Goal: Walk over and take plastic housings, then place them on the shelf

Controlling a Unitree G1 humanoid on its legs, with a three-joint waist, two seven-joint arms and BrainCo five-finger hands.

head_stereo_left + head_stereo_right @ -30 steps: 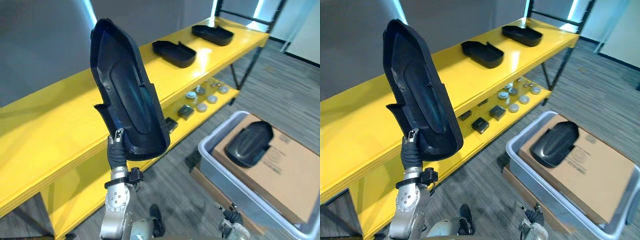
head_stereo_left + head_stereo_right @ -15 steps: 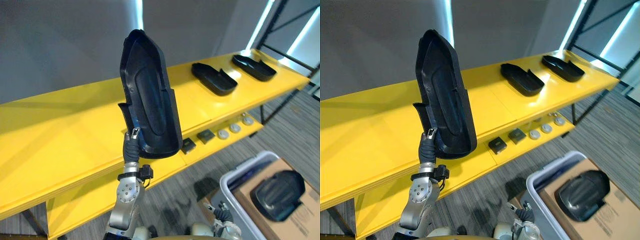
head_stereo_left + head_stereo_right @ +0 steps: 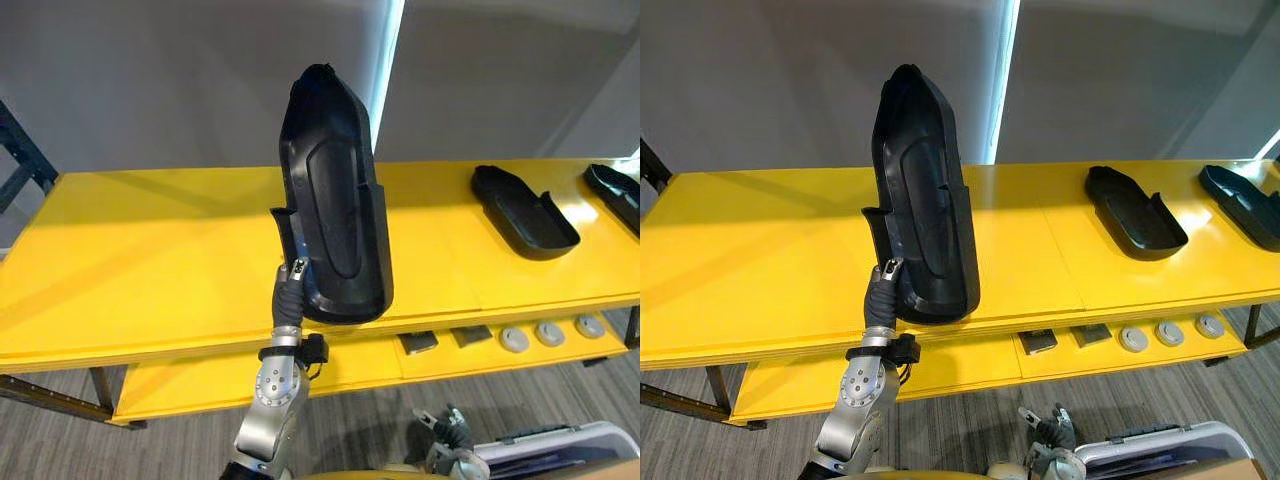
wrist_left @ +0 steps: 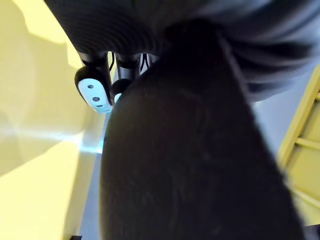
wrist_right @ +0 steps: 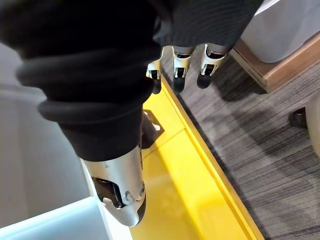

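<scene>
My left hand (image 3: 289, 288) is shut on the lower edge of a long black plastic housing (image 3: 335, 200) and holds it upright, hollow side towards me, in front of the yellow top shelf (image 3: 140, 270). In the left wrist view the housing (image 4: 190, 160) looms dark and close, with fingertips (image 4: 95, 91) beside it. Two more black housings (image 3: 525, 212) (image 3: 615, 190) lie on the shelf to the right. My right hand (image 3: 1050, 435) hangs low at the bottom; its fingers (image 5: 181, 65) are straight and hold nothing.
The lower yellow shelf (image 3: 200, 385) carries small dark blocks (image 3: 418, 342) and round grey discs (image 3: 548, 334). The corner of a grey bin (image 3: 560, 445) stands on the carpeted floor at the lower right. A black shelf post (image 3: 18, 150) rises at the far left.
The camera has swung left to face the shelf squarely, so the bin with its housing has slid off to the lower right. My left hand still holds the housing upright.
</scene>
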